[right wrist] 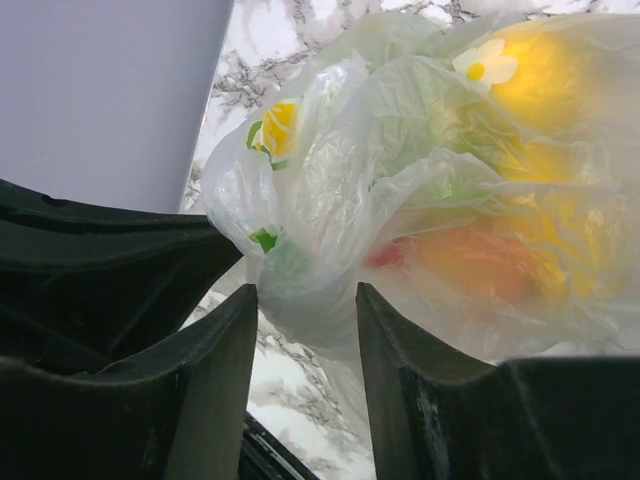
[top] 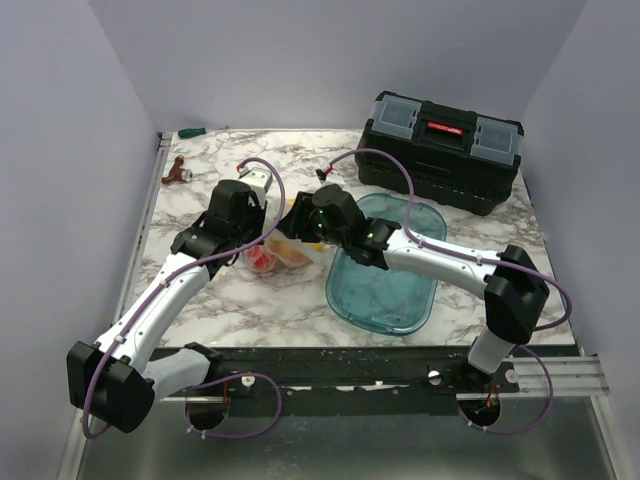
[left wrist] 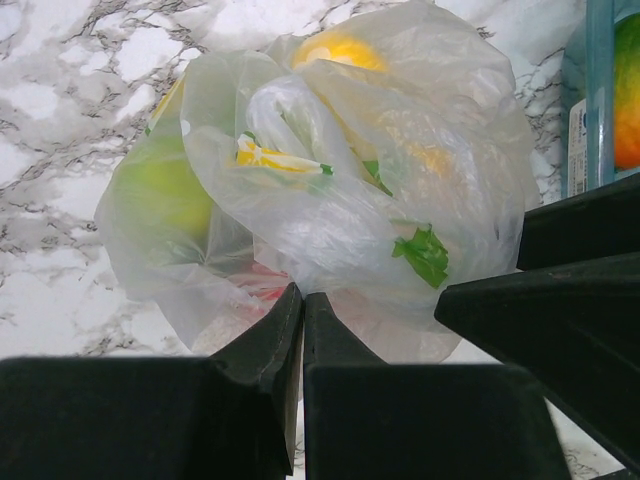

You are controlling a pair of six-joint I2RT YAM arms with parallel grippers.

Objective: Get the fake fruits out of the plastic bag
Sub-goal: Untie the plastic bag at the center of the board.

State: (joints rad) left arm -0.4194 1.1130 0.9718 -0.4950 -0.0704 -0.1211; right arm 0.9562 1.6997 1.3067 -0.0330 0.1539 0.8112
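The plastic bag (top: 281,256) lies on the marble table between both grippers, printed with lemon slices and leaves. Through it I see fake fruits: a green one (left wrist: 160,200), a yellow one (left wrist: 340,48), and a peach-orange one (right wrist: 480,260). My left gripper (left wrist: 302,296) is shut, its tips pinching the bag's (left wrist: 330,200) lower edge; in the top view it (top: 262,232) meets the bag from the left. My right gripper (right wrist: 306,300) is open with a bunched fold of the bag (right wrist: 310,270) between its fingers; it (top: 298,232) reaches in from the right.
A blue-tinted oval tray (top: 385,300) lies right of the bag; an orange-green fruit (left wrist: 628,90) shows in it. A black toolbox (top: 445,150) stands at the back right. A green screwdriver (top: 200,131) and a small brown object (top: 178,173) lie at the back left.
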